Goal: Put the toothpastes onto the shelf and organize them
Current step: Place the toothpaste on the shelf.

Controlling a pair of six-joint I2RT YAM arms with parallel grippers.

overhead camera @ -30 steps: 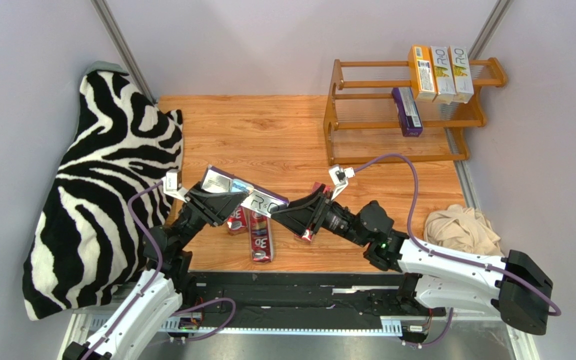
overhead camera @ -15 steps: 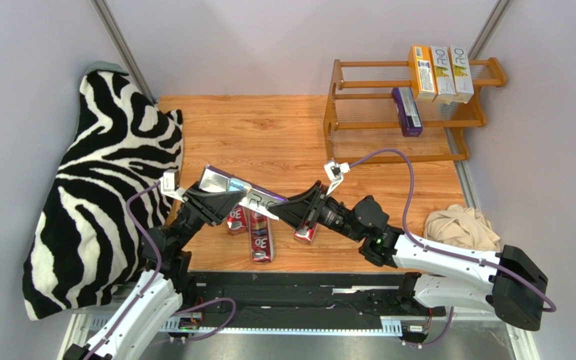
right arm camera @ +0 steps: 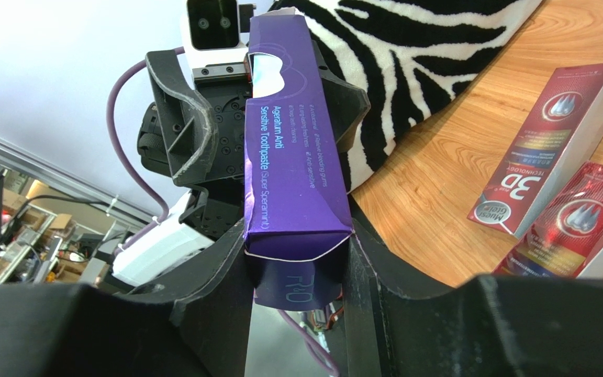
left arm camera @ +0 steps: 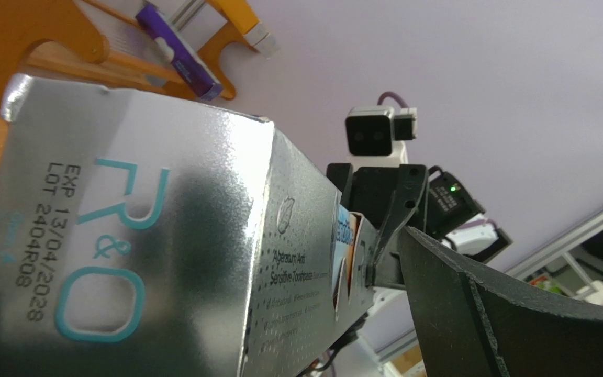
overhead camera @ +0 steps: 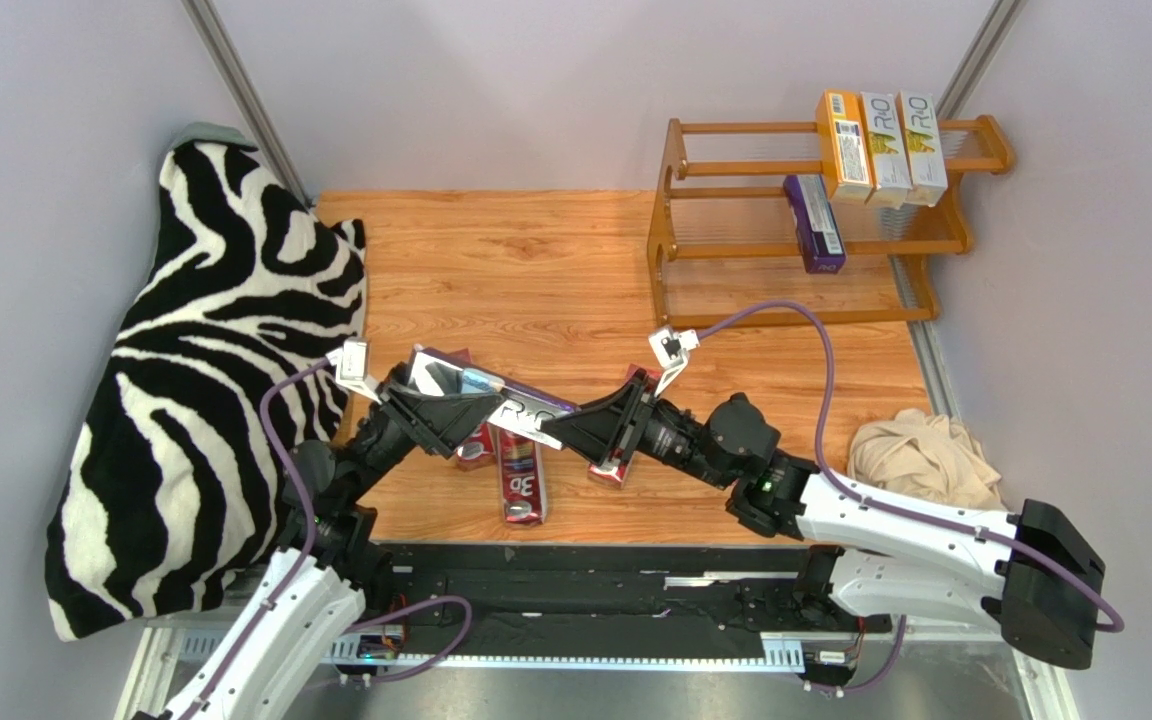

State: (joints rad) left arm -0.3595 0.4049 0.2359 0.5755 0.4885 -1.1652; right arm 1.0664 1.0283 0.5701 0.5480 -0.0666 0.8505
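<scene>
Settling between the right fingers [right arm camera: 212,312], the purple toothpaste carton [right arm camera: 293,181] is now clamped there; the left fingers [right arm camera: 185,104] no longer grip. Shelf [overhead camera: 668,225] next.

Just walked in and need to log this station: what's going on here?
The two arms meet at one purple toothpaste carton in the air above the near part of the table, apparently mid-handover. The left gripper is open around one end and the right gripper clamps the other. Three red cartons lie on the table beneath them. The wooden shelf at the far right already holds four: three cartons on its top tier and a second purple carton on the tier below.
</scene>
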